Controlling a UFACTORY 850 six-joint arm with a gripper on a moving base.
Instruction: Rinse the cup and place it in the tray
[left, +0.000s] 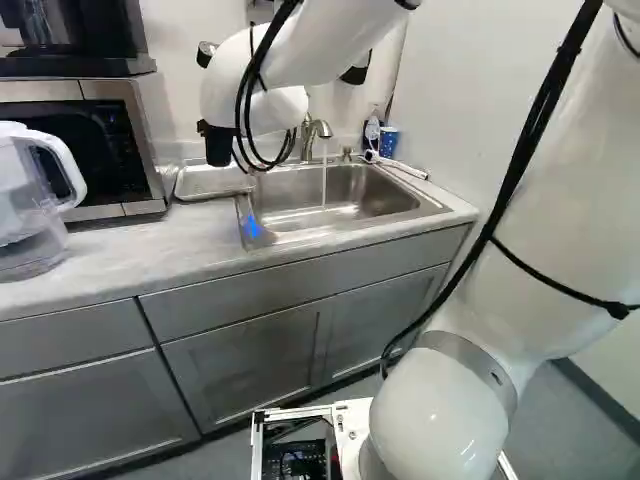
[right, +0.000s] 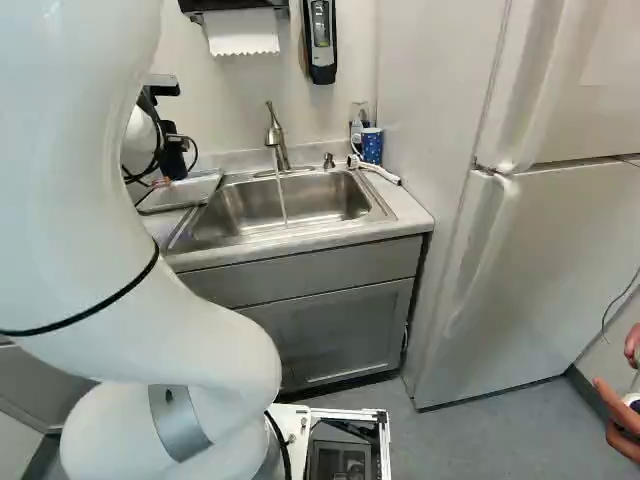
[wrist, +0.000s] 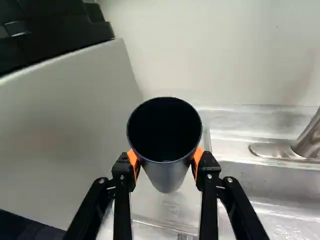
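Beyond my arm in the right base view, a little of the gripper (right: 161, 182) shows by the tray (right: 190, 190); the cup cannot be made out there. In the wrist view the gripper (wrist: 165, 157) is shut on the dark cup (wrist: 167, 175), an orange pad against each side. The cup's open mouth faces the camera. Beneath the cup lies the tray (wrist: 172, 207), beside the sink (left: 285, 215); whether they touch I cannot tell. Water runs from the faucet (right: 275, 135) into the sink.
A microwave (left: 150, 185) and a clear pitcher (left: 25, 220) stand on the counter (left: 130, 240) left of the sink. A blue cup (right: 372, 146) and a bottle (right: 356, 130) are at its back right corner. A fridge (right: 540, 260) stands to the right.
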